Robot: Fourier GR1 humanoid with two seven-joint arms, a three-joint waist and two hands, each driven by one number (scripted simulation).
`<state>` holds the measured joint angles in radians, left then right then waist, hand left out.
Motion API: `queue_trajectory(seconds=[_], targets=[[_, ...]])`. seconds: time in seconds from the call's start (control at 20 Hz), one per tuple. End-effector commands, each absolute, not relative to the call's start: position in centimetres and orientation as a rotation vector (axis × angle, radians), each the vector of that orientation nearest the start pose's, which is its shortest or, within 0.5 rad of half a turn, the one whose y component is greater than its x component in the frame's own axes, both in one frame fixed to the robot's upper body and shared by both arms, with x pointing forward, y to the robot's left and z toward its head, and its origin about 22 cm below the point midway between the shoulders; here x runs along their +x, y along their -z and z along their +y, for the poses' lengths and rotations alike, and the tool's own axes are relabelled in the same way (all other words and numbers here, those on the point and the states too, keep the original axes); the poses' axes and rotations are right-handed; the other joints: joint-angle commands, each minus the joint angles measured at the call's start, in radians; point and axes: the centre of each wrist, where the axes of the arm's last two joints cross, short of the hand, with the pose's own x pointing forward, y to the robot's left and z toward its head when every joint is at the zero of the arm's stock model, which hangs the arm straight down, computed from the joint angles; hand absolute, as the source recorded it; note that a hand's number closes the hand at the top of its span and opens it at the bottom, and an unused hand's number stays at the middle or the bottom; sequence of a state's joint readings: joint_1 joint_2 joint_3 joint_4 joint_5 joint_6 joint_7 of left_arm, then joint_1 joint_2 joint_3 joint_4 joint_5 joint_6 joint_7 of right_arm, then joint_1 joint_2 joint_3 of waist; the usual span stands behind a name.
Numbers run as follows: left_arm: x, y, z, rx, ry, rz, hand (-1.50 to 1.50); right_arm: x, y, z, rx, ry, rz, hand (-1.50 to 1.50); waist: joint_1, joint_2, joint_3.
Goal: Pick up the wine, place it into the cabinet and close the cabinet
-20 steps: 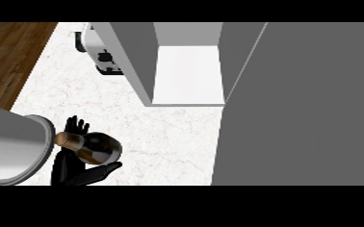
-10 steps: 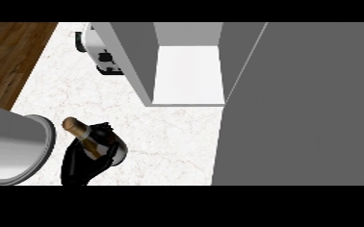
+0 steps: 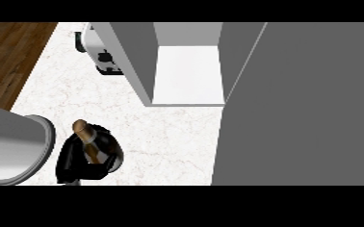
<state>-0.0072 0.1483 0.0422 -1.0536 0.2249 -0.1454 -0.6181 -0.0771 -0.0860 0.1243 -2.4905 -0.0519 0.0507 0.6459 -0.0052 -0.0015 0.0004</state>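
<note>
Gripping the wine bottle [image 3: 91, 146] is the step in hand, judged from the single head view.

Head view: one black hand [image 3: 74, 163] sits at lower left, its fingers curled round the bottle's dark body. The tan cork end points up and away, toward the upper left, so the bottle looks tilted rather than upright. A grey, round-rimmed object stands at the left edge. By its place at the view's left I take the black hand for the left hand; the right hand does not show.

Wine position: low at the left of the white marble table [image 3: 171, 134], well apart from the cabinet [image 3: 188, 77]. Whether the bottle's base touches the table or is already lifted, I cannot tell.

Cabinet: open, white shelf floor visible between grey walls, its door [image 3: 298, 106] swung out and filling the right side. A small white-and-black appliance [image 3: 99, 53] stands just beside the cabinet's left wall.

Judgement: pick-up is under way; placing and closing not yet done. Next move calls for carrying the bottle up and rightward to the opening, clearing the cabinet's left wall edge, and keeping the neck from striking it.
</note>
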Motion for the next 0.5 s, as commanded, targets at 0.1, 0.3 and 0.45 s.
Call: queue_trajectory(seconds=[0.1, 0.3, 0.45], targets=[[22.3, 10.2, 31.7, -0.110, -0.055, -1.749, 1.50, 11.2, -22.1, -21.8, 0.196, -0.247, -1.947, -1.50, -0.003, 0.000, -0.001], [24.0, 9.0, 32.1, -0.085, -0.051, -1.822, 1.50, 12.8, -21.8, -21.1, 0.179, -0.265, -1.935, -1.50, 0.001, 0.001, -0.001], [22.9, 8.3, 31.1, -0.046, -0.030, -1.874, 1.50, 13.3, -21.7, -20.9, 0.179, -0.234, -1.925, -1.50, 0.005, 0.000, 0.000]])
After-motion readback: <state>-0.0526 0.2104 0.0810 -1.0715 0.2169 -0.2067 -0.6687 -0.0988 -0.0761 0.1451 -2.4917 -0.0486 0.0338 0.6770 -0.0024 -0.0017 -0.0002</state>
